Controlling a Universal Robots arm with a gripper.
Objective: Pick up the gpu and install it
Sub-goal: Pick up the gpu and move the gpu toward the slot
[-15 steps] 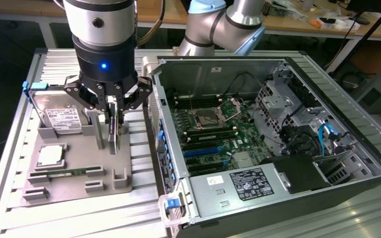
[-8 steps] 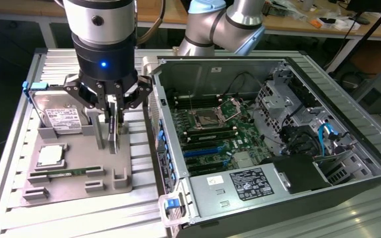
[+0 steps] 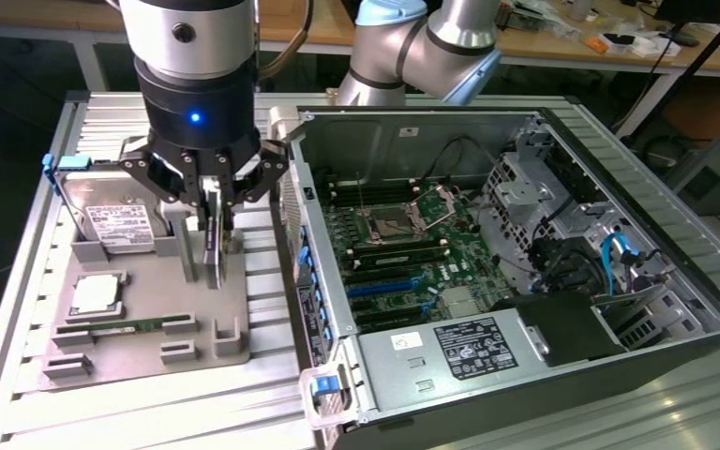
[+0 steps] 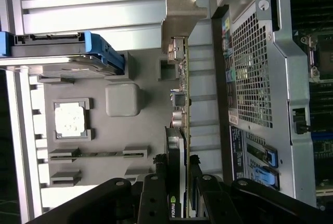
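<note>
Where the gpu hangs in the air, the gripper clamps it
</note>
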